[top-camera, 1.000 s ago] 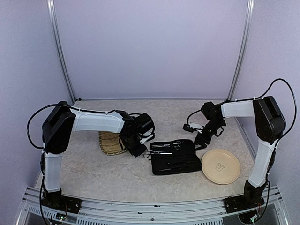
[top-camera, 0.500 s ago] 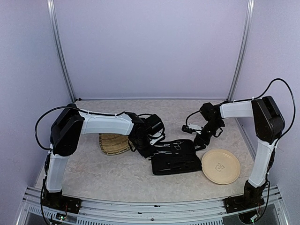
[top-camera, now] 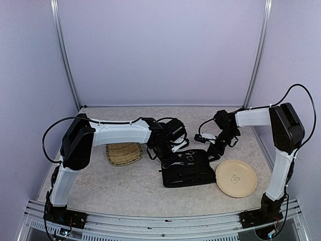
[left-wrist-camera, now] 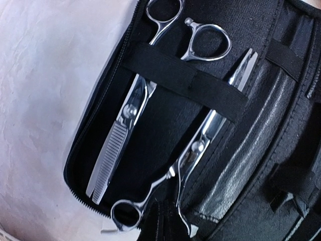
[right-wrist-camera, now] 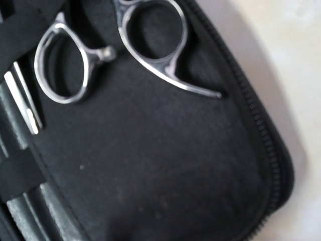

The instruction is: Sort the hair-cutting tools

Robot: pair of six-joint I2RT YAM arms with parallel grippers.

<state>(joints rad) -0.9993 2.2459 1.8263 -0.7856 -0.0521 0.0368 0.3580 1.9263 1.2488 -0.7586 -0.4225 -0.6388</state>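
Over the open zip case (left-wrist-camera: 165,128), mid-table (top-camera: 125,188). My left gripper (left-wrist-camera: 164,223) is closed right down, and it looks pinched on the handle end of the second pair of scissors (left-wrist-camera: 200,143). That pair's blade runs under the elastic strap (left-wrist-camera: 185,80), tip poking out the far side. The thinning scissors (left-wrist-camera: 123,145) lie beside it under the same strap, rings at the opposite end: 2 pairs, head to tail, not touching. The ring of my pair sits right at the zip edge, its finger rest just over it.

My right gripper (top-camera: 212,150) hangs near the case's far right corner. Its wrist view shows only rings and black fabric, no fingers, so I cannot tell how wide it stands or whether it has anything.

Hair clips: I cannot pick them out in any view. The bamboo tray (top-camera: 123,152) sits left of the case, a plate (top-camera: 235,178) to its right.

Judgement: the step in hand is seating this pair. To do it well:
- push along the blade's own line, low, so the strap stays flat;
- stop once the ring clears the zip;
- open only a little, then lift straight up so the handle isn't dragged back out;
- stay off the thinning pair.
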